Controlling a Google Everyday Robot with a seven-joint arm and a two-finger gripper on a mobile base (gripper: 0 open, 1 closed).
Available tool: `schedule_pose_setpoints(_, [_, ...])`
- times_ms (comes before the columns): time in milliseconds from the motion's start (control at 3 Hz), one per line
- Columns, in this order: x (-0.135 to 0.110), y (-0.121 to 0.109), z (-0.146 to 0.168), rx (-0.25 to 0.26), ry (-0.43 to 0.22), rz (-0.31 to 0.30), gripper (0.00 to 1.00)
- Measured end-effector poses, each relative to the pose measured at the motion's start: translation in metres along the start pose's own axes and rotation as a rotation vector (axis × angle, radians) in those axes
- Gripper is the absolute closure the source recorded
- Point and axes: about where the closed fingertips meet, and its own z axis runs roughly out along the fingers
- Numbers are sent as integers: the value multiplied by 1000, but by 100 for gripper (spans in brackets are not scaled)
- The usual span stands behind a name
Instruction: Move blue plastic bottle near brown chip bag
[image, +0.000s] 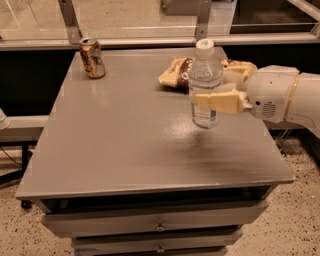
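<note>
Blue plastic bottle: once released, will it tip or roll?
The blue plastic bottle is tall and narrow, so it may tip if released tilted. Round sides would likely let it roll. The end effector grips its middle, above the table.

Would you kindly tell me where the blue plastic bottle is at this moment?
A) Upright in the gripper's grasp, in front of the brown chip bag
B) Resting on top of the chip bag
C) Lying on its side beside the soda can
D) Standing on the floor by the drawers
A: the blue plastic bottle is upright, clamped in the gripper over the table's right half, with the brown chip bag just behind it.
</note>
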Motion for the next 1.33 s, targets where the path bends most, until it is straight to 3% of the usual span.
schedule_pose_setpoints(667, [18, -71, -53, 184, 26, -3, 100])
schedule_pose_setpoints(1333, [44, -138, -77, 297, 37, 22, 100])
